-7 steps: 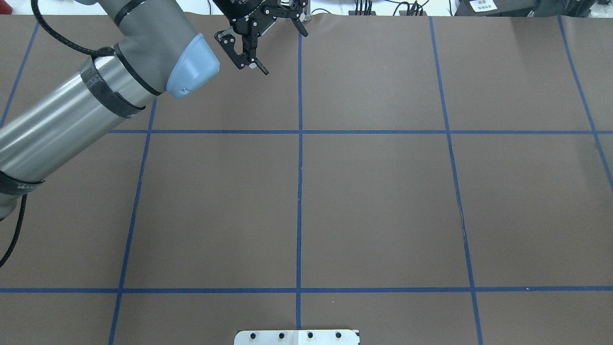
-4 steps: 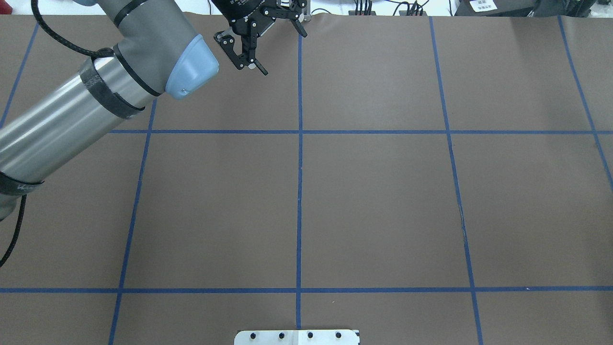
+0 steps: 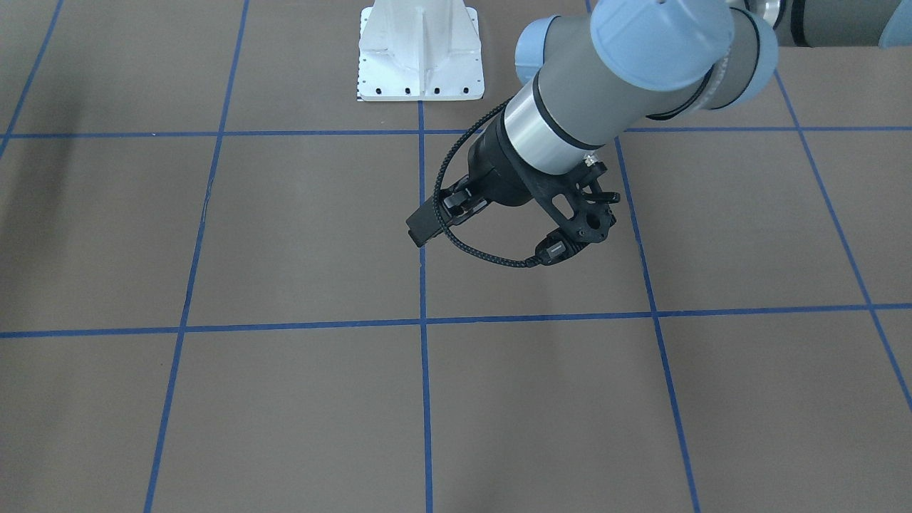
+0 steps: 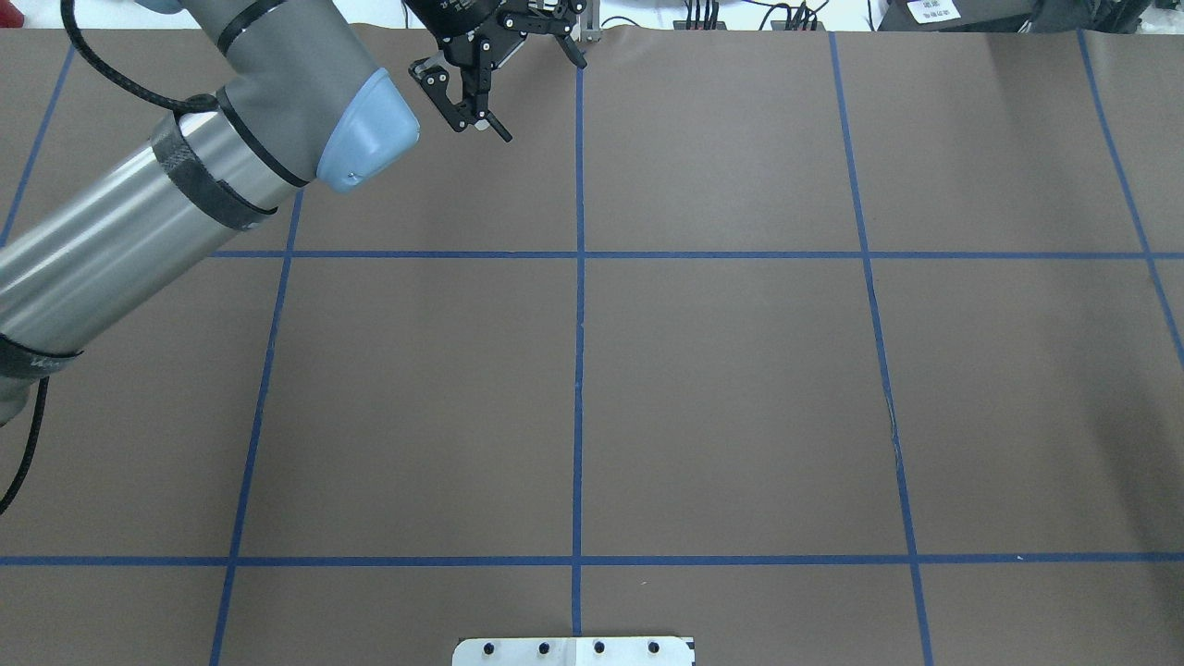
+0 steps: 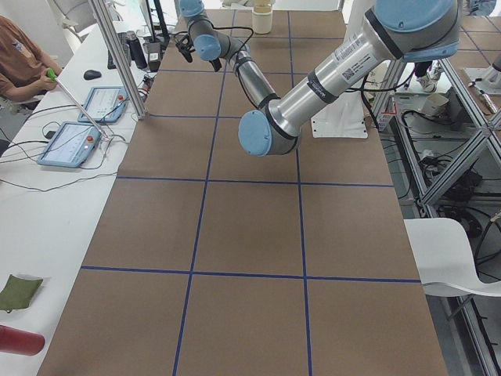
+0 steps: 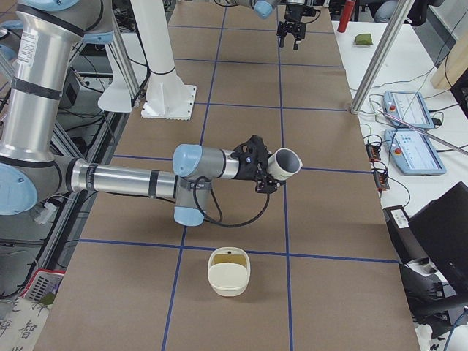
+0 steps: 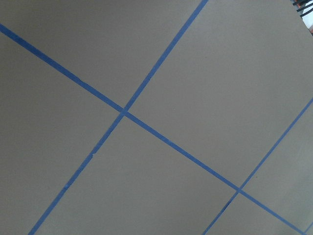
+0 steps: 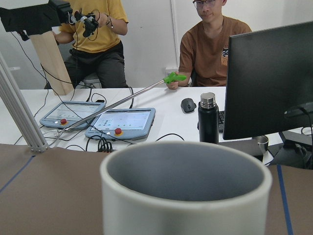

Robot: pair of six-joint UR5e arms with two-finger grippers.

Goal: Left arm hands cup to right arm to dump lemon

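Left end effector (image 4: pixel 541 92) — fingers spread wide apart. Hangs over the far edge of the desk (image 4: pixel 721 398), by the centre blue line (image 4: pixel 578 370) in the overhead view. Comes in on the left arm (image 4: pixel 139 240), elbow bent above the desk's left half, with a braided cable (image 3: pixel 491 256) looped beside the holed wrist bracket (image 3: pixel 581 217).

Right end effector (image 6: pixel 269 172) — shows only in the right side view, clamped on the cup. At its tip, the cup (image 6: pixel 287 164): white, tilted, well clear of the desk, mouth toward the operators' side. Fills the lower part of the right wrist view with its grey inside, and faces a black bottle (image 8: pixel 208 117) and a person in a brown shirt (image 8: pixel 215 54). Extends level on the right arm (image 6: pixel 124 179). Nearer the side camera, on the desk and apart from the cup, a cream bowl (image 6: pixel 228 273).
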